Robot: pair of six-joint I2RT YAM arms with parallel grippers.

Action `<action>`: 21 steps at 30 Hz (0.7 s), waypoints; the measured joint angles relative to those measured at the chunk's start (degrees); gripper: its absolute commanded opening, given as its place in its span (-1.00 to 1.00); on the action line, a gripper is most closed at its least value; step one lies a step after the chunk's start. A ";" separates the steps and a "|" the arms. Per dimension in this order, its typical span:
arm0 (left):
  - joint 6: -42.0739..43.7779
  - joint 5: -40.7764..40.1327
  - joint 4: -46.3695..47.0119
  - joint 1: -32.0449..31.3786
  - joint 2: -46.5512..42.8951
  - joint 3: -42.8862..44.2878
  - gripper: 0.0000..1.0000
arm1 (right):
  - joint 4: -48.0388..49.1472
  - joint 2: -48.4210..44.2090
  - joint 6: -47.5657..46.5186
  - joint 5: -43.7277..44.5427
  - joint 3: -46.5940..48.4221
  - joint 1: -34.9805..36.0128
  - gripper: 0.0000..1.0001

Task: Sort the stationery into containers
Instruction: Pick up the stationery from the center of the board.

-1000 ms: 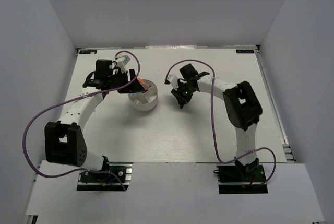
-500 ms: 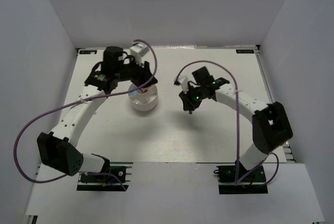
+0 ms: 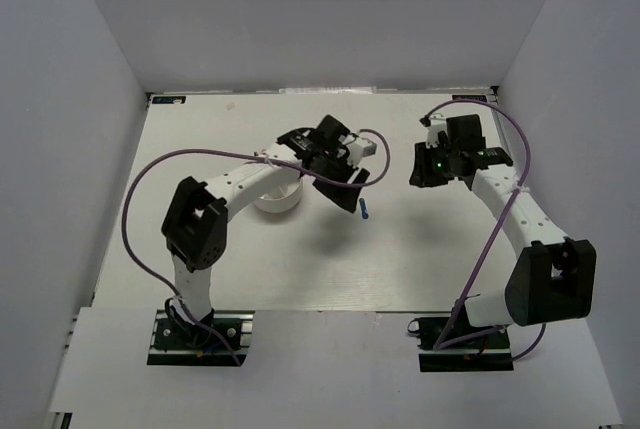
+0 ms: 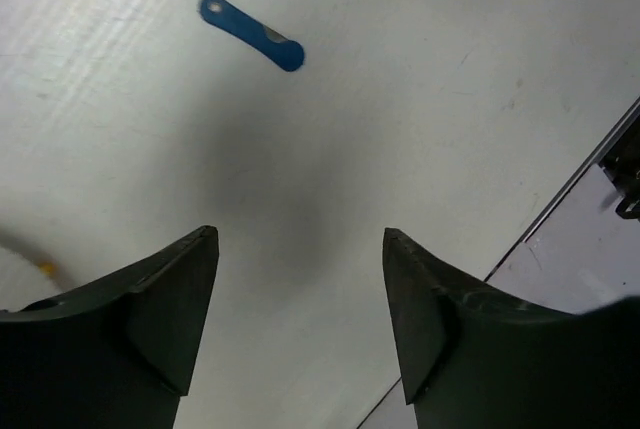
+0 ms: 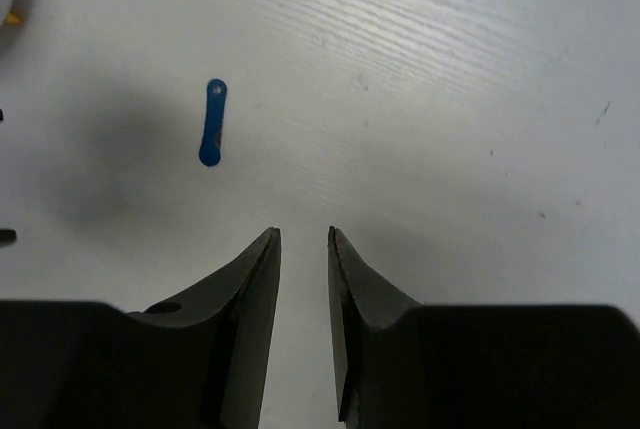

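**Dark-blue piece lies ahead of the left gripper, turned the wrong way for its jaws**

Dark-blue capsule-shaped piece (image 3: 366, 212) lies flat on the table (image 3: 300, 269), alone, to the right of the round white tub (image 3: 272, 201) and well apart from it. The left arm stretches across over the tub, and the left gripper (image 3: 348, 199) hangs just beside the piece. The right gripper (image 3: 420, 174) stands well off on the piece's far right, so the left arm is clearly the nearer.

From the left wrist, the piece (image 4: 251, 33) sits beyond the fingertips and a little to the left of the gap. The left gripper (image 4: 298, 239) is spread wide with nothing between its fingers. The piece's long axis runs slantwise and lies closer to the line joining the fingertips than across it. My judgement is that a clean pinch needs the wrist turned as well as a move forward and down — otherwise the jaws would close on the piece's ends.

From the right wrist, the piece (image 5: 212, 122) lies ahead and off to the left, its long axis pointing nearly straight away. The right gripper (image 5: 302, 234) has its jaws nearly together — a slim gap, holding nothing.
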 measured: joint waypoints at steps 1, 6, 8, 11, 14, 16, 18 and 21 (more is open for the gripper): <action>-1.01 -0.39 -0.17 -1.09 0.92 -0.07 0.47 | -0.74 0.00 0.70 -0.02 -0.76 -0.85 -0.37; -6.03 -7.41 0.37 -6.91 4.59 0.37 0.10 | -1.90 -0.02 3.19 -1.33 -1.25 -4.63 -0.37; -8.17 -12.31 -0.02 -8.92 7.04 1.81 -0.04 | -1.95 0.00 3.52 -1.99 -1.25 -5.66 -0.37; -11.32 -18.40 -0.42 -10.86 11.80 6.10 -0.19 | -1.95 0.00 3.56 -2.86 -1.25 -6.73 -0.37; -14.82 -23.26 -0.61 -11.91 15.12 8.74 -0.19 | -1.97 0.00 3.39 -3.98 -1.25 -7.69 -0.38; -17.42 -26.23 -0.74 -12.33 16.94 10.23 -0.18 | -1.92 0.00 3.32 -4.98 -1.25 -8.17 -0.38; -19.58 -28.52 -1.01 -12.68 18.53 11.85 -0.18 | -1.90 0.00 3.32 -5.92 -1.25 -8.52 -0.39; -22.53 -30.86 -1.40 -12.74 20.61 14.95 -0.22 | -1.90 0.00 3.32 -7.17 -1.25 -8.94 -0.38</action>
